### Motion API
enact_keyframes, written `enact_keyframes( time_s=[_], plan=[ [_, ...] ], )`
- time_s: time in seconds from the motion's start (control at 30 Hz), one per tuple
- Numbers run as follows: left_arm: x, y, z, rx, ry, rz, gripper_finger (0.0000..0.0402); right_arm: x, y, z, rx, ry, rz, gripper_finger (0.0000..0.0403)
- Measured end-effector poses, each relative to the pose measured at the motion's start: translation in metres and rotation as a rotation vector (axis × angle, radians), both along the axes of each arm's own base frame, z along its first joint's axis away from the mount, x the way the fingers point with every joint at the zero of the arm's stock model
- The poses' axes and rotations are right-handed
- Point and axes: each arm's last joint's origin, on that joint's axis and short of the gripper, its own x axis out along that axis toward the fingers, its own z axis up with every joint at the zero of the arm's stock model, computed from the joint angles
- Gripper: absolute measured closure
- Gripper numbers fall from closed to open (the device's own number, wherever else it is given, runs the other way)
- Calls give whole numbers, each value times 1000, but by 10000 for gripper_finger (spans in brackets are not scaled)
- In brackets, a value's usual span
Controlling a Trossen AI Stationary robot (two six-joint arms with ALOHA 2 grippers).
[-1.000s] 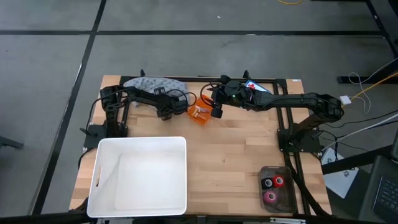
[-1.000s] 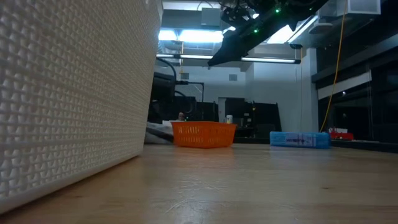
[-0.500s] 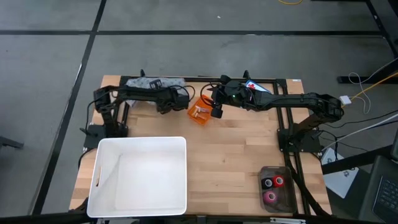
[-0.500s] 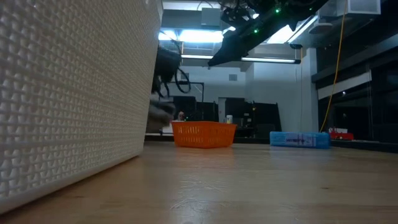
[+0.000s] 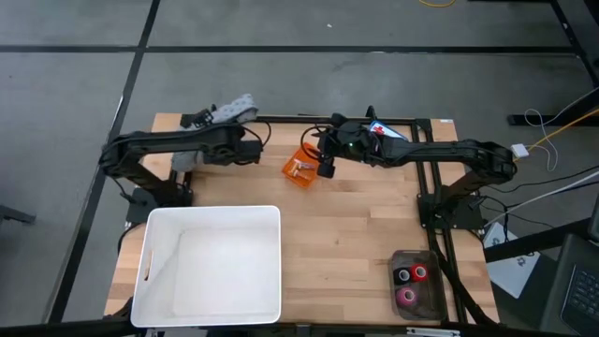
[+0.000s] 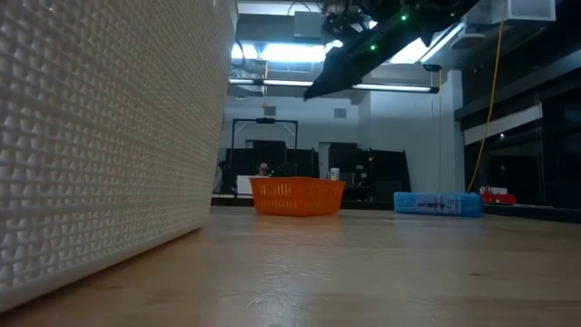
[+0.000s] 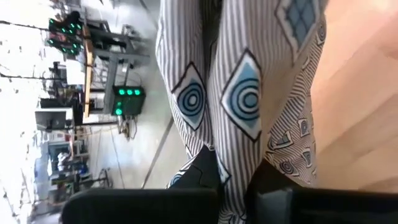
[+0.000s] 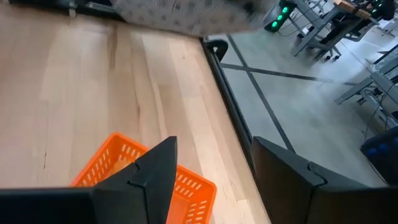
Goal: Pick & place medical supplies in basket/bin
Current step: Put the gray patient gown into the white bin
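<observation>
We find the left hand in the upper left of the high view, its fingers pinching the grey patterned cloth. In the left wrist view the fabric passes between the two dark fingers and hangs in folds. From above, part of the cloth shows at the far table edge, beside the arm. The orange basket sits near the centre top of the high view, with small pieces inside that we cannot identify. The left hand is apart from it, to its left.

The right hand hovers just beside the basket's right edge. Its own wrist view shows the two fingers spread with nothing between them and the basket below. A dark tray at lower right holds red and pink rolls, well apart from the basket. A white tub occupies the lower left.

Risks, in our judgement: the cloth is large against the small basket, so it may drape over the rim or snag the lattice and drag the light basket on release. The right hand stands close above the basket, and the two arms could collide if the left one carries the cloth across. A loose fold may also catch the table frame.
</observation>
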Motion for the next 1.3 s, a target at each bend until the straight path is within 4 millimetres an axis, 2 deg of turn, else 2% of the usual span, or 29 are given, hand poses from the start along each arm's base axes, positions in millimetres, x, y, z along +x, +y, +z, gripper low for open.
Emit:
enact_keyframes(
  time_s=[0.2,0.43,0.7,0.8,1.1,1.3],
  plan=[
    [-3,3,9,51,39,-37,399,6,-5,-15,-17,64,7,194],
    [-6,9,11,111,135,-63,399,11,-22,-37,-55,153,-19,194],
    [-9,0,22,118,105,-103,399,7,-39,-33,-147,151,-158,194],
    [-11,-8,41,135,47,-145,399,5,-43,-33,-164,159,-198,194],
    [-27,-44,120,232,-239,-310,399,4,-48,-33,-133,138,-236,194],
    [-36,-70,154,246,-347,-473,399,2,-51,-34,-89,123,-271,194]
  ],
)
